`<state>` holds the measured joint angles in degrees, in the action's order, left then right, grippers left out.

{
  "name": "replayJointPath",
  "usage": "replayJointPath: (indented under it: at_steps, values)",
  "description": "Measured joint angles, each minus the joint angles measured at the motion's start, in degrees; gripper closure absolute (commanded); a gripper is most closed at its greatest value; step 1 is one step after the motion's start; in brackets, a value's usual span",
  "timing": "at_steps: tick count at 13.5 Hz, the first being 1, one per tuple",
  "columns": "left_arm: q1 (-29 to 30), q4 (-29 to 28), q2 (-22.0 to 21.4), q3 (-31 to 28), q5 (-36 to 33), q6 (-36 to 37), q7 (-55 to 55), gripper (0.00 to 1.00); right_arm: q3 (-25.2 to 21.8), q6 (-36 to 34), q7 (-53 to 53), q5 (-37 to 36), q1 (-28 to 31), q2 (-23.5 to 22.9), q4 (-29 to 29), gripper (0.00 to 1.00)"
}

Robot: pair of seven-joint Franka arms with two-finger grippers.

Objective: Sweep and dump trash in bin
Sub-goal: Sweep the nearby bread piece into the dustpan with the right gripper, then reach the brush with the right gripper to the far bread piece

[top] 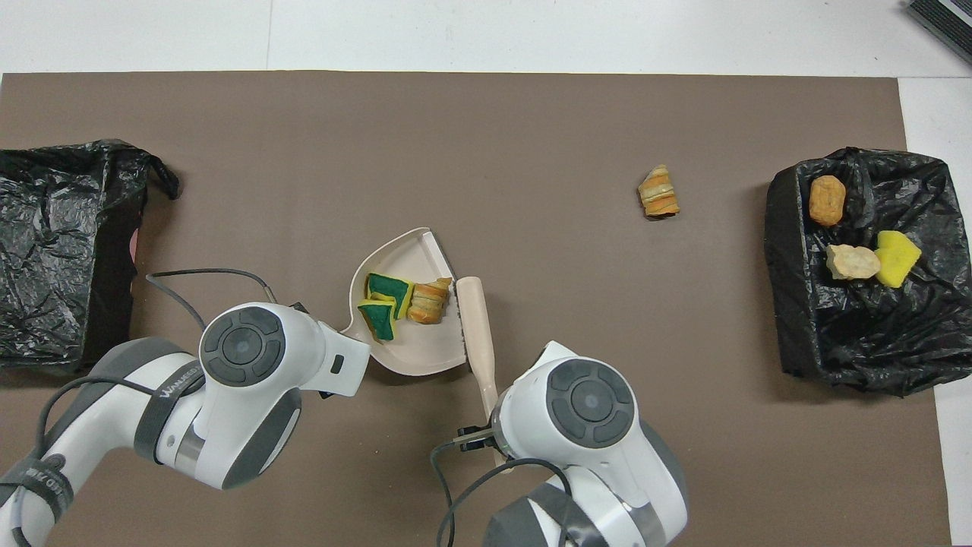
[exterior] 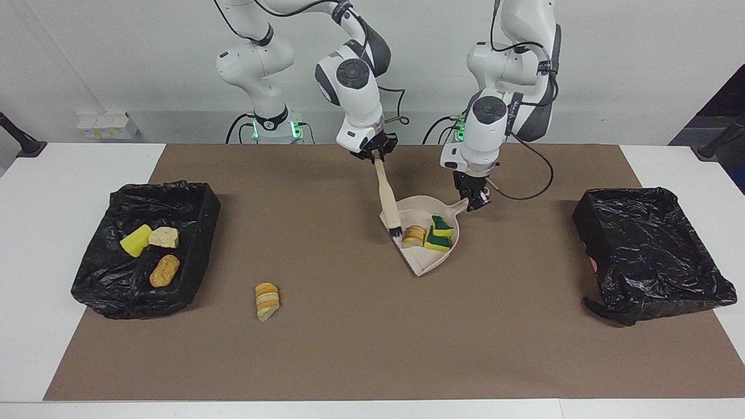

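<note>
Trash (exterior: 429,234) in dustpan (exterior: 428,262)

Open mat (exterior: 349,337) surrounds the lone bread piece (exterior: 267,301); the dustpan (exterior: 428,259) and brush (exterior: 387,201) crowd the middle between both bins.

Bright, even light; soft short shadows; both views sharp.

The left gripper (exterior: 474,201) points down from a bent arm, its fingers clamped. The right gripper (exterior: 375,152) likewise points down, closed tight.
</note>
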<state>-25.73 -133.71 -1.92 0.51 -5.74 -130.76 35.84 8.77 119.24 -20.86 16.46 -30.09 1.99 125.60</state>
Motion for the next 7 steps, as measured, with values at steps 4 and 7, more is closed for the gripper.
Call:
replayJointPath:
  at_steps: [4,7]
  values:
    - [0.0,1.8,1.58,0.07,0.0,-0.1,-1.12,1.0,-0.07,-1.26,0.29,-7.2,3.94,-0.09,0.25,1.0]
    - [0.0,2.05,1.81,0.14,0.0,-0.13,-1.89,1.0,-0.23,-1.03,2.5,-11.04,8.9,-0.93,-0.17,1.0]
